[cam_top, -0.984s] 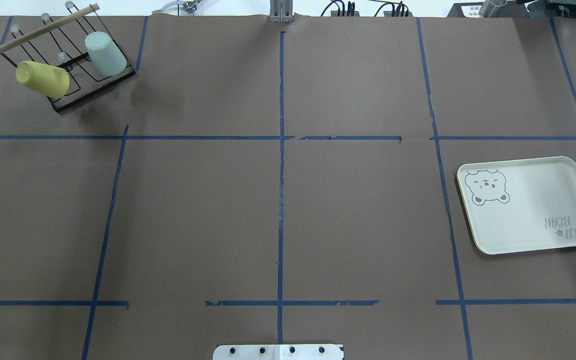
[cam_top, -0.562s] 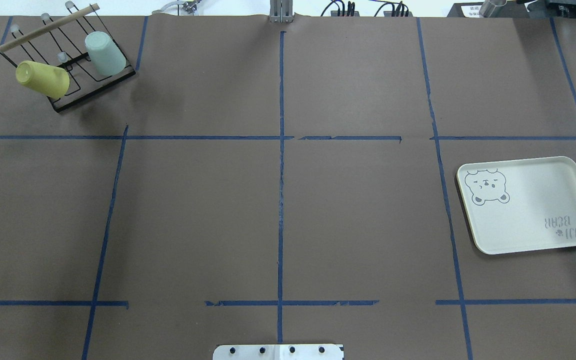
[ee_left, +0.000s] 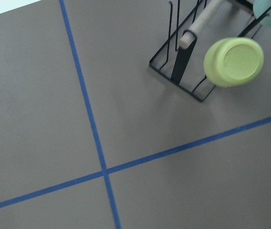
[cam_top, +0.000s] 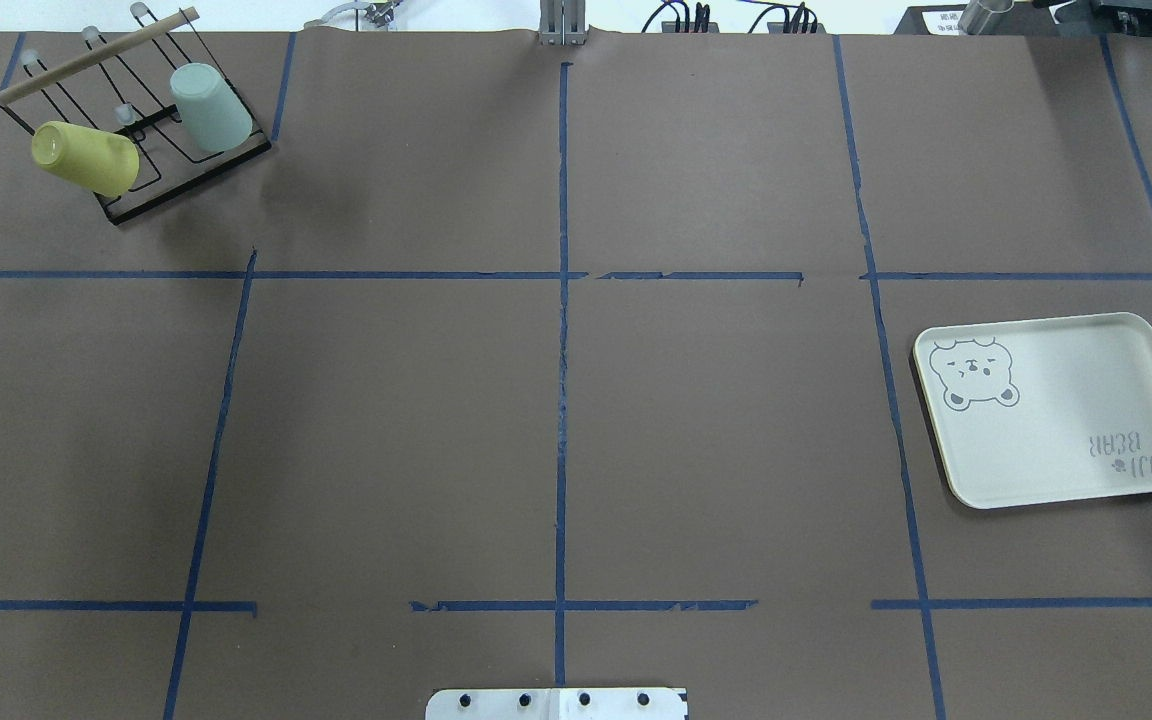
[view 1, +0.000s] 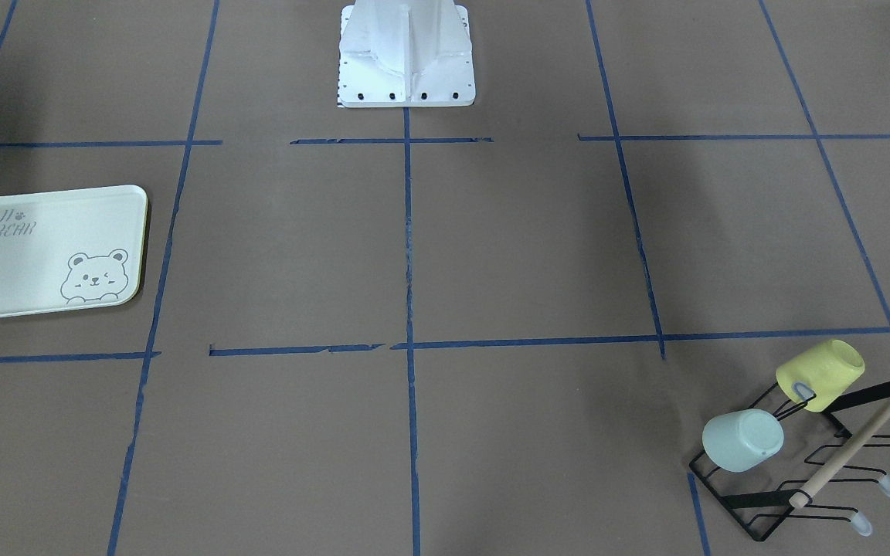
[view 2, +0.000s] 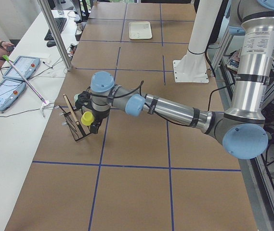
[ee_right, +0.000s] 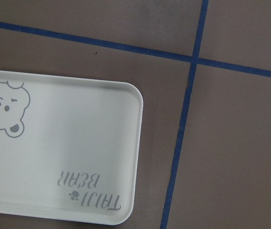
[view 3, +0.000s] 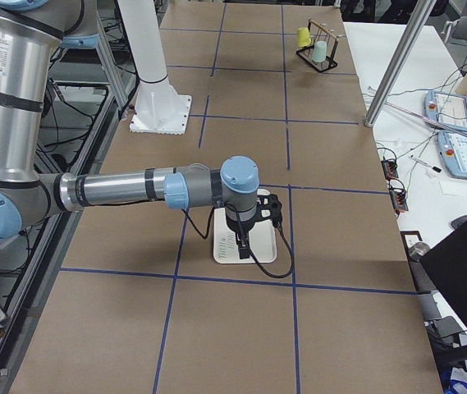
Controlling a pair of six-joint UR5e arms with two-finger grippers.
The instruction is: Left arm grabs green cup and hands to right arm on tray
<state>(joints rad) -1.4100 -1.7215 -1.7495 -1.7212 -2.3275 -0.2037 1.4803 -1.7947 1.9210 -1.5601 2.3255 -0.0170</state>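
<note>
The small pale mint-green plastic cup (cam_top: 211, 107) rests tilted on a black wire rack (cam_top: 191, 180) at the overhead view's upper left, beside a yellow plastic cup (cam_top: 86, 158). The cream rectangular bear-printed tray (cam_top: 1086, 380) lies at the right edge of the brown worktop (cam_top: 386, 420). The left gripper (view 2: 94, 126), over the rack, and the right gripper (view 3: 243, 240), over the tray, are both open.

The overhead view looked forward and down from behind the robot, with the rack (cam_top: 191, 183) at 10 o'clock and the tray (cam_top: 1056, 440) at 3. The front-facing view looked steeply down from across the table (cam_top: 386, 420), mirroring both to 4 and 9. The side views looked along the table from opposite ends; the left wrist view hung close over the rack, the right over the tray.
</note>
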